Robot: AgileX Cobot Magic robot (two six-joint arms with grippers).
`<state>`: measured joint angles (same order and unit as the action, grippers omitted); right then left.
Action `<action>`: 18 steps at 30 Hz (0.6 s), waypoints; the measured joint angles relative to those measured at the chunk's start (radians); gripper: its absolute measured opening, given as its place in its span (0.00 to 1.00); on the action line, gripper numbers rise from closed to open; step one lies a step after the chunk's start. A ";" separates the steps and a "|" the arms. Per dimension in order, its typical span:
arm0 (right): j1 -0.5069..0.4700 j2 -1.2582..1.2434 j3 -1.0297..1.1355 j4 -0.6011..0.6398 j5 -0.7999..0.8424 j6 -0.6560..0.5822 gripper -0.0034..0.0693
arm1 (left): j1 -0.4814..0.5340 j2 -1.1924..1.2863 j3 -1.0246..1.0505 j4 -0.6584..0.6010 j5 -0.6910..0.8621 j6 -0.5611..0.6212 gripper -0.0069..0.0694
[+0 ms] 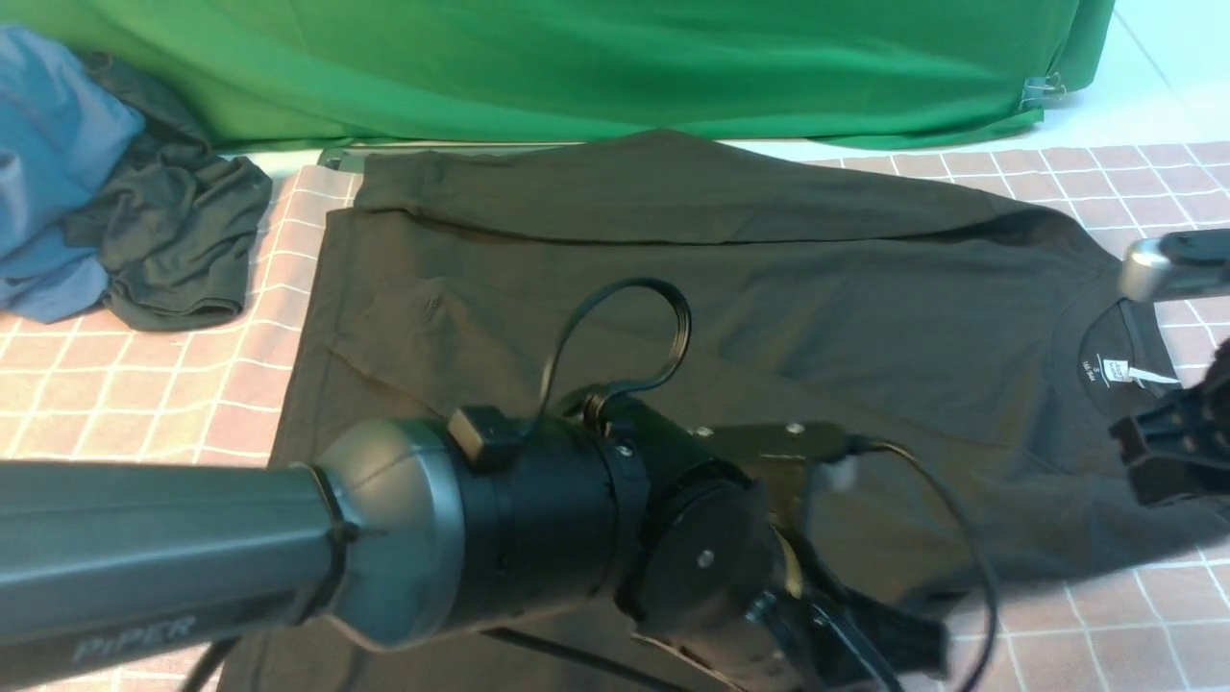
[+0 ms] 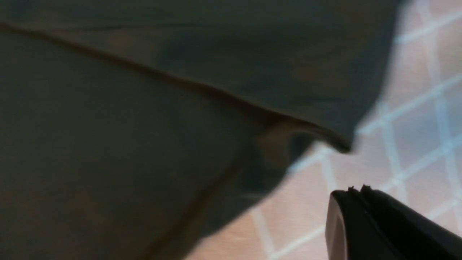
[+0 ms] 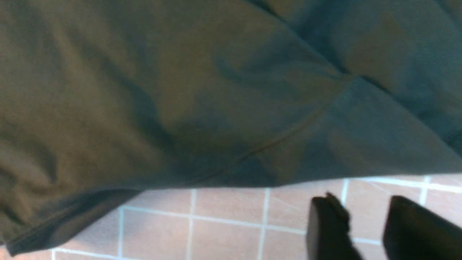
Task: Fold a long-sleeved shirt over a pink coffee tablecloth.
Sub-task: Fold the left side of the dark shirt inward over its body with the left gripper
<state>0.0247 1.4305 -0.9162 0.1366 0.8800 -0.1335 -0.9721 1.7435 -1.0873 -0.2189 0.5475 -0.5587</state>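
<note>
The black long-sleeved shirt (image 1: 673,288) lies spread flat on the pink coffee tablecloth (image 1: 144,384), its round neck and white label (image 1: 1119,370) toward the right. My left gripper (image 1: 865,634) is low at the shirt's near edge. In the left wrist view it (image 2: 357,189) is shut with nothing in it, hovering over the gridded cloth (image 2: 415,108) just beside the shirt's hem (image 2: 144,126). My right gripper (image 1: 1168,452) is by the collar. In its wrist view it (image 3: 364,206) stands open and empty above the tablecloth (image 3: 223,216), just off the shirt's edge (image 3: 180,90).
A green cloth (image 1: 577,67) hangs along the back. A blue garment (image 1: 48,163) and a smaller dark grey-green garment (image 1: 173,240) lie piled at the far left. My left arm (image 1: 288,548) crosses the foreground and hides the shirt's near left part.
</note>
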 joint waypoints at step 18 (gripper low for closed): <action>-0.001 0.023 -0.034 0.008 -0.008 -0.028 0.61 | 0.001 0.115 0.001 -0.134 -0.186 0.148 0.84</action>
<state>0.0239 1.4532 -0.9505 0.1445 0.8720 -0.1610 -0.9713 1.8583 -1.0865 -0.3531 0.3619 -0.4106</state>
